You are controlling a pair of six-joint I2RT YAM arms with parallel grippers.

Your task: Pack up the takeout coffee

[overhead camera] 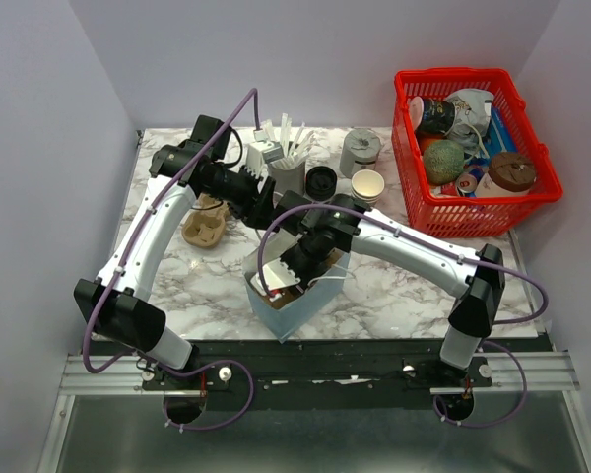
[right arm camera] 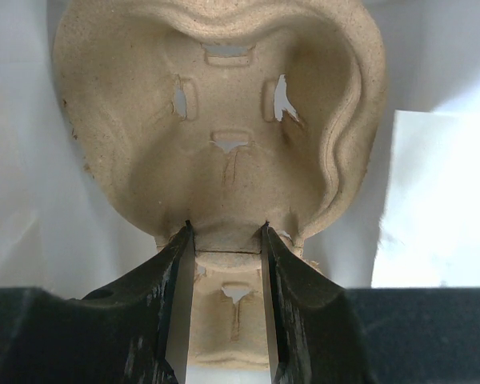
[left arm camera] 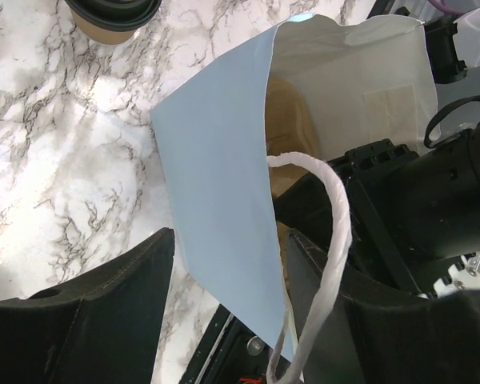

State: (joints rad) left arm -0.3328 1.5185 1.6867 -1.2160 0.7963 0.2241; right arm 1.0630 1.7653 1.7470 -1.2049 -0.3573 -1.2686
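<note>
The takeout coffee (overhead camera: 321,182), a tan cup with a black lid, stands on the marble table behind the bag; its lid and upper wall show at the top left of the left wrist view (left arm camera: 112,16). A light blue paper bag (overhead camera: 294,307) stands open near the front edge. My right gripper (overhead camera: 295,268) is down inside it, shut on the middle ridge of a tan pulp cup carrier (right arm camera: 224,120). My left gripper (overhead camera: 266,205) is open, its fingers either side of the bag's wall (left arm camera: 216,176) at the rim, apart from the cup.
A second pulp carrier (overhead camera: 205,225) lies left of the bag. A cream cup stack (overhead camera: 367,185), a grey canister (overhead camera: 360,150) and a holder of stirrers (overhead camera: 286,158) stand at the back. A red basket (overhead camera: 473,212) of items fills the right.
</note>
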